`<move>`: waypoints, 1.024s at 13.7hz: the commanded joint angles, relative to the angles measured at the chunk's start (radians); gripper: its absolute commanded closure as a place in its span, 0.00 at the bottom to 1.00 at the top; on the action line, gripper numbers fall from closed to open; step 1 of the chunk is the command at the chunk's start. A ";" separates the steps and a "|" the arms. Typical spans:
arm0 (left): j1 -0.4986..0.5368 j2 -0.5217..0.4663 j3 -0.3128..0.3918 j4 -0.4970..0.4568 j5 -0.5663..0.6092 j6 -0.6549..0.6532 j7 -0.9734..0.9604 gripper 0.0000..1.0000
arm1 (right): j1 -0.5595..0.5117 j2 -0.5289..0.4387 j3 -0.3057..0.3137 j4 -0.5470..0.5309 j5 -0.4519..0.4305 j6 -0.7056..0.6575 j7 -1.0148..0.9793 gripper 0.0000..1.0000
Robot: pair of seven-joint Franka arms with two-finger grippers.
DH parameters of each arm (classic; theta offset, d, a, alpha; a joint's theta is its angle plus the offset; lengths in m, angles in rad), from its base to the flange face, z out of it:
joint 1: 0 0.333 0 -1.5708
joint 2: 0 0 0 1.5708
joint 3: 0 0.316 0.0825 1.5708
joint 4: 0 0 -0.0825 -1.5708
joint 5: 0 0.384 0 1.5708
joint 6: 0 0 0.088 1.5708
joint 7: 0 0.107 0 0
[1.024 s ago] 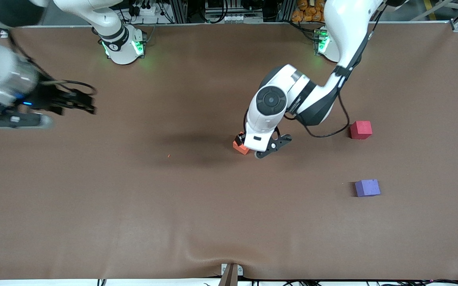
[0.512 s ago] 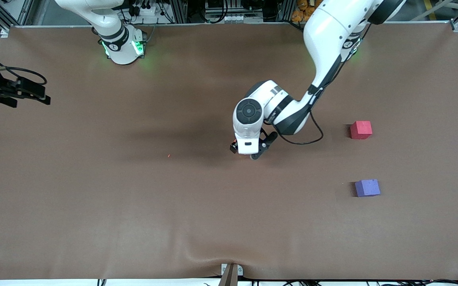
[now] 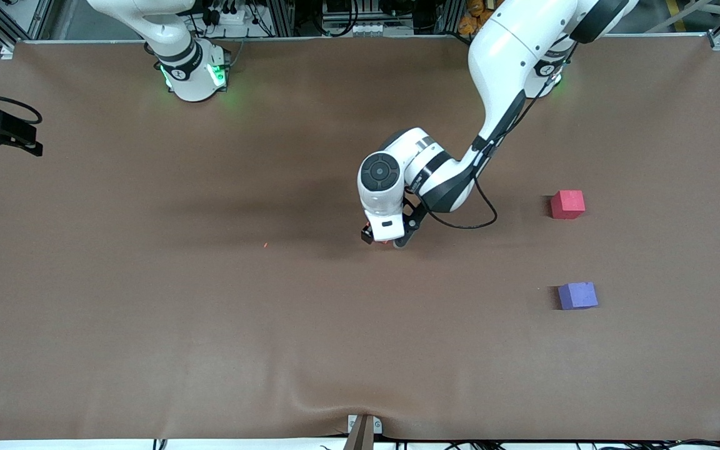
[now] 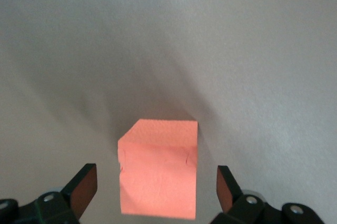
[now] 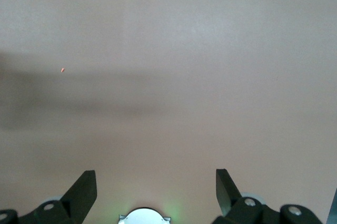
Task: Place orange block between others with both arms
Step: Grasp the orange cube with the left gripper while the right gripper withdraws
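The orange block (image 4: 158,176) rests on the brown table mat, upright. My left gripper (image 4: 156,168) stands open around it, one finger on each side with a gap to each face. In the front view the left gripper (image 3: 385,239) is low at the table's middle and its white hand hides nearly all of the block. The red-pink cube (image 3: 567,204) and the purple-blue cube (image 3: 577,295) sit apart toward the left arm's end, the purple one nearer the front camera. My right gripper (image 3: 4,132) hangs open and empty at the right arm's end of the table; the right wrist view shows this gripper (image 5: 155,172) over bare mat.
A tiny orange crumb (image 3: 265,245) lies on the mat between the two grippers. The arm bases (image 3: 194,72) glow green along the table's back edge. A metal bracket (image 3: 363,428) sits at the edge nearest the front camera, where the mat wrinkles.
The left hand has turned and shifted over the orange block, which now sits between its fingers. The right arm has drawn back toward its end of the table.
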 commanded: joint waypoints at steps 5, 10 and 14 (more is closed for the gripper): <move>-0.011 0.049 0.007 0.020 0.028 0.063 -0.039 0.00 | -0.018 -0.001 0.017 0.005 0.040 -0.010 -0.012 0.00; -0.005 0.050 0.007 0.021 0.028 0.072 -0.024 0.95 | -0.013 -0.001 0.020 0.005 0.034 -0.012 -0.014 0.00; 0.044 0.012 0.002 0.021 0.031 0.071 0.074 1.00 | -0.009 -0.001 0.022 0.005 0.034 -0.012 -0.014 0.00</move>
